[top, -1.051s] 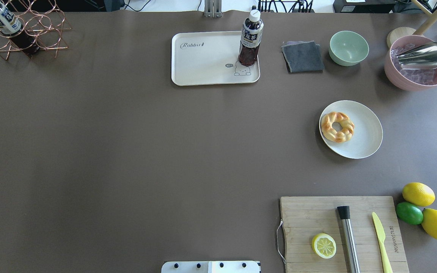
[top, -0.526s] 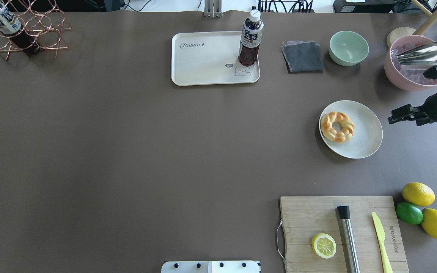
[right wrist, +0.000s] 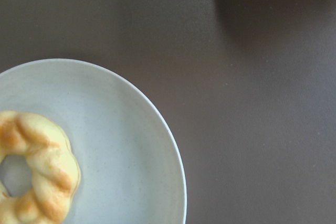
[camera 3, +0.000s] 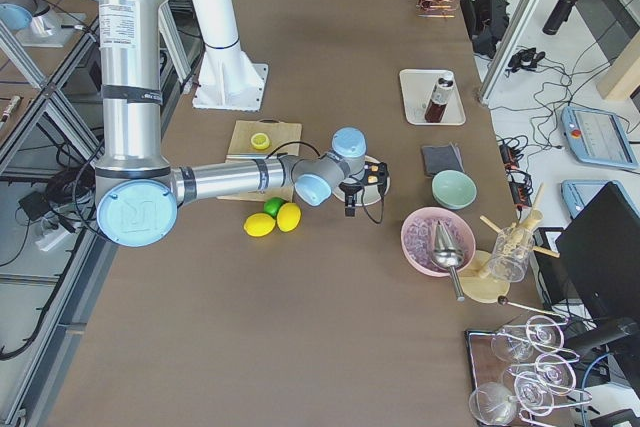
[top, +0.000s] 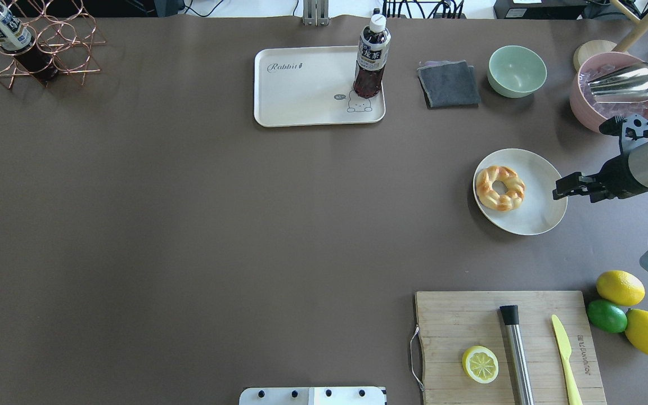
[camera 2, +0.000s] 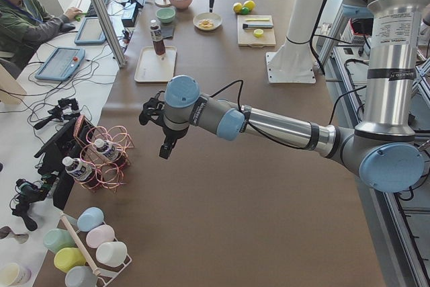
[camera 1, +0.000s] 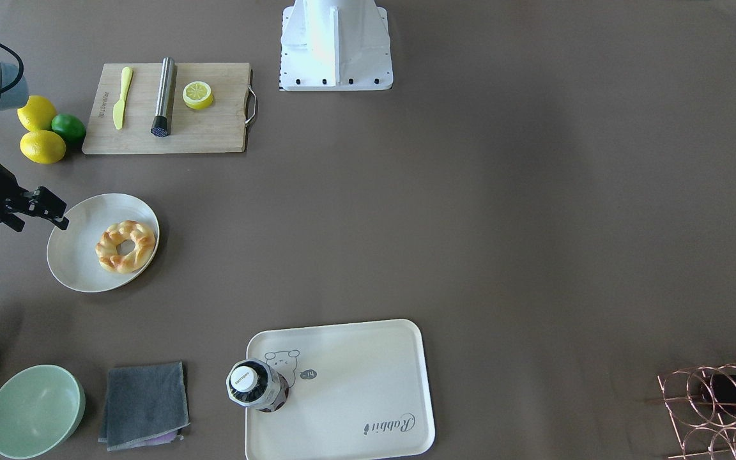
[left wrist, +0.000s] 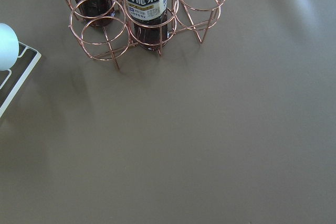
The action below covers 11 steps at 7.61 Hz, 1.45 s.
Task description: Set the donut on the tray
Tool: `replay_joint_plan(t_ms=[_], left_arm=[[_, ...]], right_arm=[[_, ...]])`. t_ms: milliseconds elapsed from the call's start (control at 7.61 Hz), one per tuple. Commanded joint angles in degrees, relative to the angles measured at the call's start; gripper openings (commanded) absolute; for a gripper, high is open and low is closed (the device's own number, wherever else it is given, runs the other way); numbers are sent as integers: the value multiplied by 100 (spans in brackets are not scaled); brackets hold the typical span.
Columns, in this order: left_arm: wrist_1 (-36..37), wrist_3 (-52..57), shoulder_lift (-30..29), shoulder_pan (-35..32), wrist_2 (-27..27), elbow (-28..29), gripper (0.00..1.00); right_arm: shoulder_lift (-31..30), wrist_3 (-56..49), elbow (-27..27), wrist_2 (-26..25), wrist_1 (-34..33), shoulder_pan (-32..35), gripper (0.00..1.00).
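Observation:
The donut (top: 499, 188), a golden twisted ring, lies on the left part of a round white plate (top: 540, 211). It also shows in the front view (camera 1: 125, 246) and at the lower left of the right wrist view (right wrist: 37, 177). The cream tray (top: 301, 95) with its bear drawing sits at the far middle of the table, apart from the plate. My right gripper (top: 559, 190) hovers at the plate's right rim, fingers apart and empty. My left gripper (camera 2: 163, 154) shows only in the exterior left view, near the copper rack; I cannot tell if it is open.
A dark tea bottle (top: 370, 62) stands on the tray's right end. A grey cloth (top: 449, 84), green bowl (top: 517, 71) and pink bowl with scoop (top: 619, 93) lie beyond the plate. A cutting board (top: 470, 320) and citrus fruit (top: 620, 288) lie nearer. The copper bottle rack (top: 37, 45) is far left.
My right arm has come in from the right edge and moved left and nearer, from beside the pink bowl to the plate's right rim. The donut and tray have not moved.

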Motion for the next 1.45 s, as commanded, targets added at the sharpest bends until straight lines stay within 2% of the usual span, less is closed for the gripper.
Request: replay_joint_plan(t_ms=[0,263,394,526,1051,1314], left_arm=[[-88,-9,18,5,0,4,99],[-89,-9,27,6,0,12,99],[-89,-9,18,6,0,12,99],[-89,-9,18,6,0,12,99],[-89,-18,18,6,-9,4,99],[-89,-428,-17,6,-306,-31,99]], right_arm=[[28,413,-17,-264,1,-293,58],[37,431,-26,-264,1,-303,32],[29,492,-26,-264,1,-303,13],[29,614,-17,-255,10,-303,0],[431,842,360,-28,-7,-303,0],[1141,1720,405,44,-51,-381,0]])
